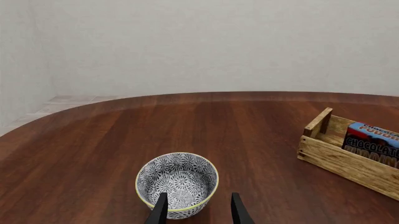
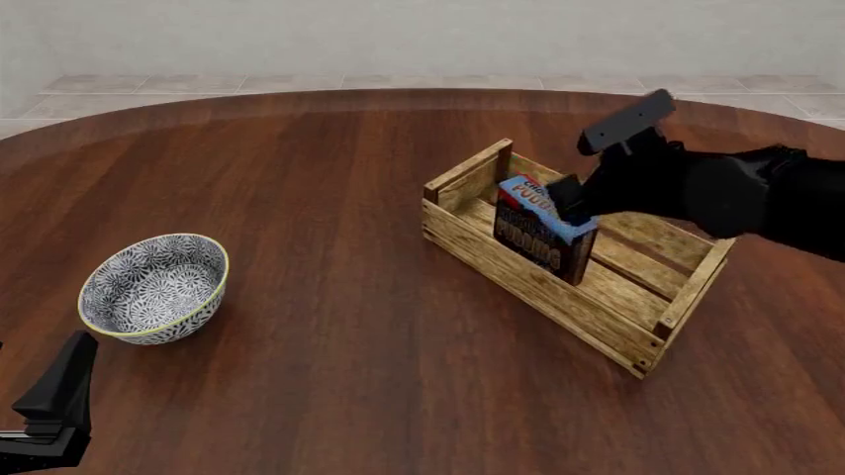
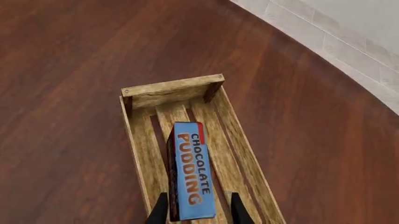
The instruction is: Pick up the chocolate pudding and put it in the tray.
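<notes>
You have the tray [image 2: 568, 287] right of the table's [image 2: 330, 178] centre, running diagonally from far-left to near-right; the chocolate pudding [image 2: 541, 233] stands on edge inside it, toward its far-left end; the bowl [image 2: 152, 287] sits well apart at near left, before the left gripper [image 1: 198, 212].

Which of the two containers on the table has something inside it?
The tray: the pudding stands in it. The bowl holds nothing.

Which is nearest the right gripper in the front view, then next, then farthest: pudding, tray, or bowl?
1. Pudding: between the right gripper's fingertips, standing inside the tray.
2. Tray: under and around the pudding, right of centre.
3. Bowl: far left, near the left gripper.
</notes>
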`<control>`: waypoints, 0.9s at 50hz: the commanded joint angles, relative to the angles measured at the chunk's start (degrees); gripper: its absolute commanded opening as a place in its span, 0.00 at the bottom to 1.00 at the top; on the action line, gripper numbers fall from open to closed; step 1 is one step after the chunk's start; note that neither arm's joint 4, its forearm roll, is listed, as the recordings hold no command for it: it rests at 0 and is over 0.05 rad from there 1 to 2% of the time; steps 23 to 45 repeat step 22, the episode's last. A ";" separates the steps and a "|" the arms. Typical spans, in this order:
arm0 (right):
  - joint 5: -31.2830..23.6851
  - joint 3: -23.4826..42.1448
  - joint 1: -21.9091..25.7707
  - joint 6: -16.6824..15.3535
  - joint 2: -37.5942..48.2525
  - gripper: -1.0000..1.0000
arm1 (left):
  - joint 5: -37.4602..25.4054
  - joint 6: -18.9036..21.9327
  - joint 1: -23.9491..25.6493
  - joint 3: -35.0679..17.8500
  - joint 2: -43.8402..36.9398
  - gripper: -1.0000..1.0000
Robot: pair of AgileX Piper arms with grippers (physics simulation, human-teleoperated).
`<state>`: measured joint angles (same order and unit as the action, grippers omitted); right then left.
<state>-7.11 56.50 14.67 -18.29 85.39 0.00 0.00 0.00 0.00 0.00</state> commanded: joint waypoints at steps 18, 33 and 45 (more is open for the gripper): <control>-13.26 -2.98 1.78 -2.74 -27.20 1.00 | 0.00 0.00 0.00 0.00 0.00 1.00; -14.81 -4.06 1.94 -2.93 -30.87 1.00 | 0.00 0.00 0.00 0.00 0.00 1.00; -14.81 -4.06 1.94 -2.93 -30.87 1.00 | 0.00 0.00 0.00 0.00 0.00 1.00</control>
